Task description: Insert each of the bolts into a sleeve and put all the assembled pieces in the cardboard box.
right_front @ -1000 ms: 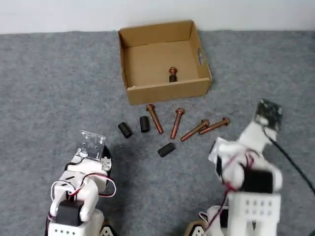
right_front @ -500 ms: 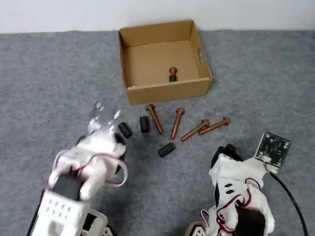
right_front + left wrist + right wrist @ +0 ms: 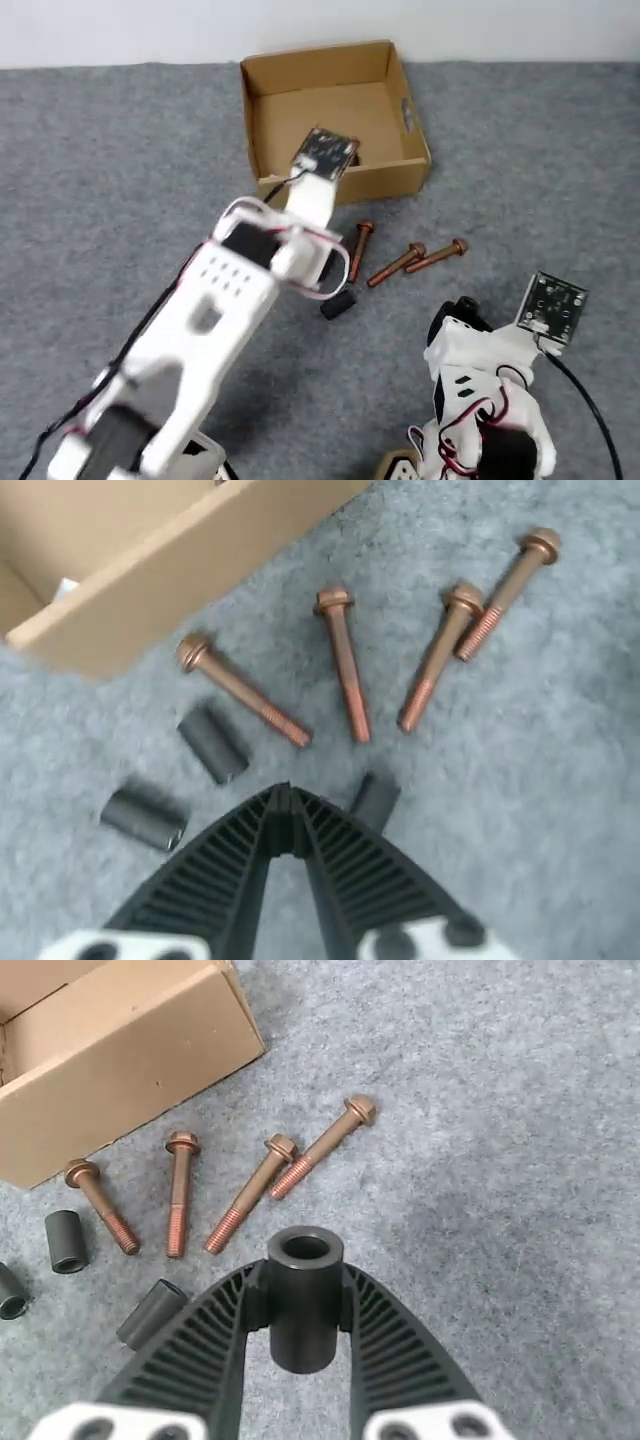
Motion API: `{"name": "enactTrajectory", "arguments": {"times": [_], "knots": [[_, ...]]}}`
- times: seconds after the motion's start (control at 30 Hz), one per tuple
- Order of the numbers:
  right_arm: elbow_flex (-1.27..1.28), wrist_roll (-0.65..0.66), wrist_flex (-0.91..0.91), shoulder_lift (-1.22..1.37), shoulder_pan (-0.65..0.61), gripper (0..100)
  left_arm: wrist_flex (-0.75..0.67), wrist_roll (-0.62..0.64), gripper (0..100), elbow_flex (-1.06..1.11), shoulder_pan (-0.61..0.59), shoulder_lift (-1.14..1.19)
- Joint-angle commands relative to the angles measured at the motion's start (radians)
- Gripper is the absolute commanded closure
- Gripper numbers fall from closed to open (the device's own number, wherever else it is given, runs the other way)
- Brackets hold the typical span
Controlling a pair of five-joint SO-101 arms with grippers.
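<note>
My right gripper (image 3: 303,1278) is shut on a black sleeve (image 3: 304,1325), held upright with its bore facing the camera, back from the parts. Four copper bolts lie fanned on the grey carpet in front of the cardboard box (image 3: 335,185): one (image 3: 243,690), a second (image 3: 343,665), a third (image 3: 438,655) and a fourth (image 3: 510,580). Three loose black sleeves lie near them (image 3: 212,742), (image 3: 145,815), (image 3: 375,798). My left gripper (image 3: 290,798) is shut and empty, hovering over the carpet between those sleeves. In the high view the left arm (image 3: 270,255) covers part of the row.
The box (image 3: 120,1070) is open-topped with a handle slot in its right wall (image 3: 408,115). My right arm (image 3: 490,370) sits folded at the near right. Grey carpet (image 3: 120,200) covers the table, with a white wall strip at the far edge.
My left arm swung out from the near left to above the bolts and sleeves by the box. My right arm drew back toward its base earlier and has since kept still.
</note>
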Motion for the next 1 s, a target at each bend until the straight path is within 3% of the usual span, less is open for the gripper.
{"name": "enactTrajectory", "arguments": {"times": [0.0, 0.23, 0.97], "knots": [[-0.008, 0.008, -0.001, 0.008, 0.007, 99.1, 0.008, 0.009, 98, -0.176, 0.008, 0.16], [-0.008, 0.006, -0.001, 0.008, 0.005, 99.1, 0.126, 0.092, 86, -0.492, 0.008, 0.466], [-0.008, 0.006, -0.001, 0.012, -0.064, 99.1, 0.453, 0.094, 87, -1.564, 0.031, 1.312]]}}
